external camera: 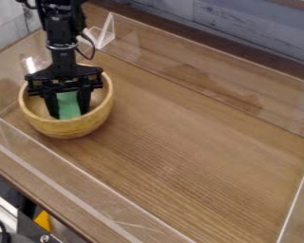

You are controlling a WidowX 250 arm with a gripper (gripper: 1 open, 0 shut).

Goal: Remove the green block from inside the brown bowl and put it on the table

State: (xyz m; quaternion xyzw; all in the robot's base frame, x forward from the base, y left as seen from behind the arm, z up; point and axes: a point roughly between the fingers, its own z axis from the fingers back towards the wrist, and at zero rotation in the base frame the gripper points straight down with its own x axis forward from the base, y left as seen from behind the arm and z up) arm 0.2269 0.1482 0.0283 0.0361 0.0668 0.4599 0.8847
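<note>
The brown bowl [66, 121] sits at the left of the table [193, 142]. Inside it lies the green block [69, 107], near the bowl's middle. My black gripper [67, 101] reaches straight down into the bowl, and its two fingers [49, 102] stand on either side of the block, shut on it. The block's upper end is hidden behind the gripper body.
Low clear acrylic walls [142, 223] edge the tabletop on all sides. A clear bracket [106, 30] stands behind the bowl near the back wall. Bare wood stretches to the right of the bowl.
</note>
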